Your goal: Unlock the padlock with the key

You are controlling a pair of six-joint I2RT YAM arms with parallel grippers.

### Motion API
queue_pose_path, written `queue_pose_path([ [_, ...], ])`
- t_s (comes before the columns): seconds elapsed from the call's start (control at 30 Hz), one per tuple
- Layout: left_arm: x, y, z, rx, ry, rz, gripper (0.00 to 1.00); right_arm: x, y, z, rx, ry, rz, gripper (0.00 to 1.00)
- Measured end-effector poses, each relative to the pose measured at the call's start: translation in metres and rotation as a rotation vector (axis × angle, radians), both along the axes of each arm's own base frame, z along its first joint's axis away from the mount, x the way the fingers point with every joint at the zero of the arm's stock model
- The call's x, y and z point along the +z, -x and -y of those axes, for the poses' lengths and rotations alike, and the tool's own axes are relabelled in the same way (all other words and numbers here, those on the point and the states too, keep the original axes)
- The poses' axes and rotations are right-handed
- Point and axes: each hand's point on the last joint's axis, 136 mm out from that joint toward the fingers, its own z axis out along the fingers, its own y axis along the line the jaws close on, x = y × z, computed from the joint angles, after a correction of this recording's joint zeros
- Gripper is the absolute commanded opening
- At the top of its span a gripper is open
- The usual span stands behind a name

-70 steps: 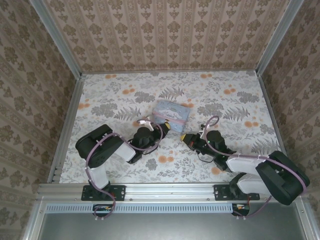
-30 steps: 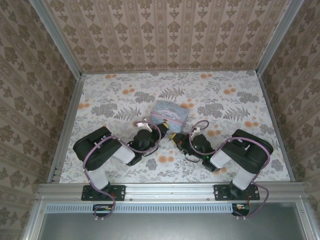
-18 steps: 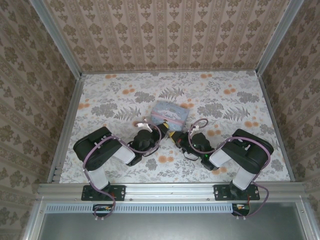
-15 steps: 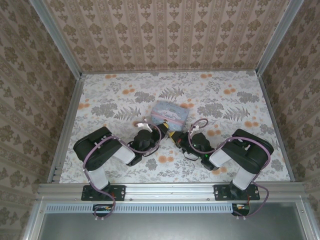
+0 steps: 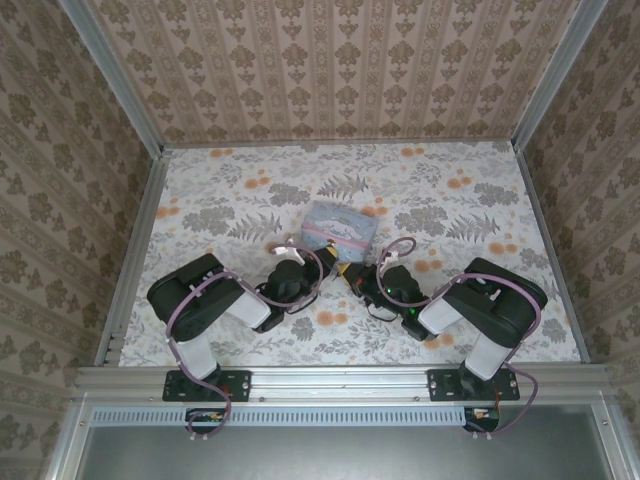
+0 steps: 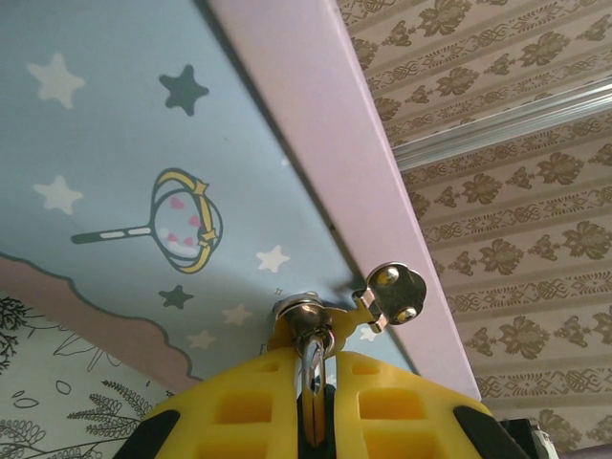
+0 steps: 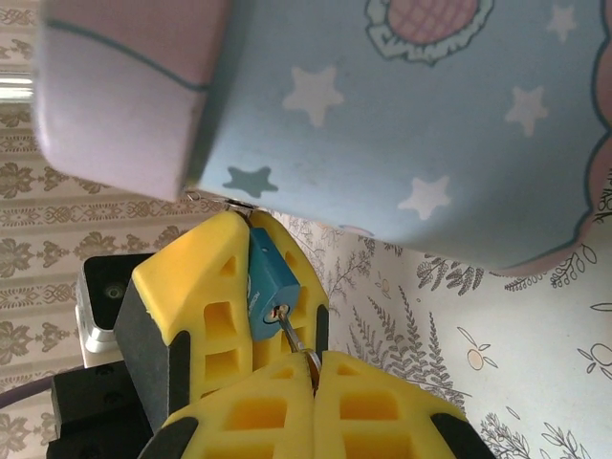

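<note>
The blue padlock (image 7: 269, 277) hangs at the front edge of the pastel tin (image 5: 338, 226), pinched between the yellow fingers (image 7: 206, 296) of my left gripper (image 5: 328, 264). In the left wrist view that gripper (image 6: 312, 363) is shut on the silvery shackle (image 6: 310, 340), which passes through the tin's hasp ring; the blue body is hidden there. My right gripper (image 7: 314, 363) is shut on the key (image 7: 293, 333), whose thin shaft sits in the keyhole on the padlock's underside. From above, the right gripper (image 5: 352, 279) meets the left one just in front of the tin.
The tin's metal hasp plate (image 6: 394, 292) sticks out beside the shackle. The tin's blue starred side (image 7: 402, 105) looms close above both grippers. Floral tabletop (image 5: 220, 190) lies all round, bounded by patterned walls and an aluminium rail (image 5: 130, 250) on the left.
The right arm has swung left and folded in, bringing its gripper from beside the tin up against the left gripper. Over the last half second nothing visibly moves.
</note>
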Motion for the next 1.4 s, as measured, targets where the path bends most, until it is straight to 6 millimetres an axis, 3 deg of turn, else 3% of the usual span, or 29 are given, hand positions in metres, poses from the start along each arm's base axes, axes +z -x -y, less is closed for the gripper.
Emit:
queue_pose_path([
  [1.4, 0.003, -0.008, 0.004, 0.127, 0.093, -0.054, 0.00, 0.005, -0.012, 0.001, -0.037, 0.057, 0.072, 0.00],
])
